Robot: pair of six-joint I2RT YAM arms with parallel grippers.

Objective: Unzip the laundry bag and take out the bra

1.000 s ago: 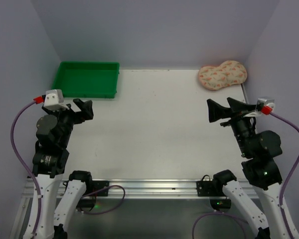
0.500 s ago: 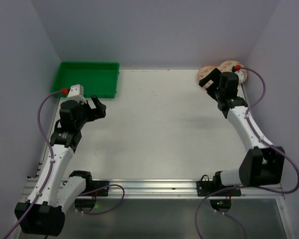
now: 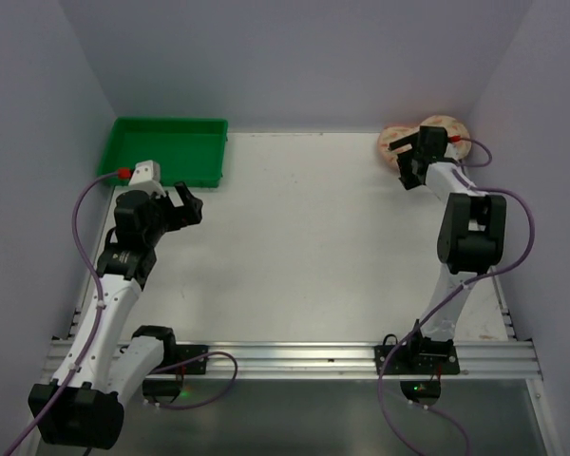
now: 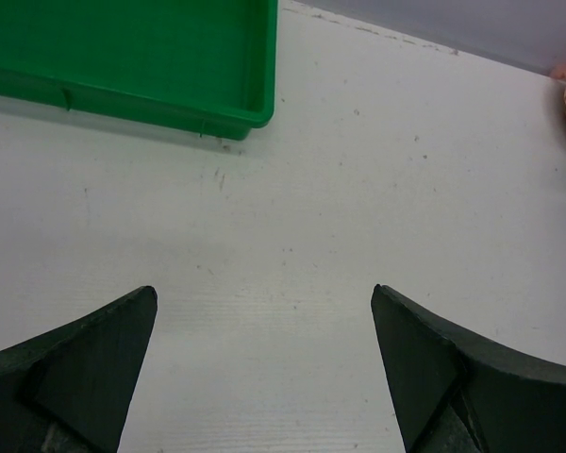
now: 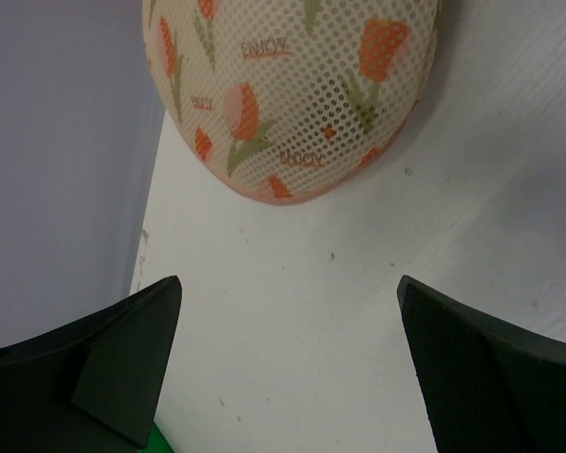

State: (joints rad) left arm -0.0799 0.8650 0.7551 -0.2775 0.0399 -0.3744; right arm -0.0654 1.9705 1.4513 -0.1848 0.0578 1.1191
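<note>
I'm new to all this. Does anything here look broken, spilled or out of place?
Nothing stands out. The laundry bag lies whole in the far right corner, just ahead of the open right tool. The green tray sits square at the far left; the left tool is open and holds nothing.

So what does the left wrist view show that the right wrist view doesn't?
Only the left wrist view: the green tray, clearly. Only the right wrist view: the laundry bag up close, dotted fabric with a flower print, beside the purple wall. Both: the white table under an open, empty gripper, left gripper and right gripper respectively; the bag too, though only a sliver at the left view's right edge.
</note>
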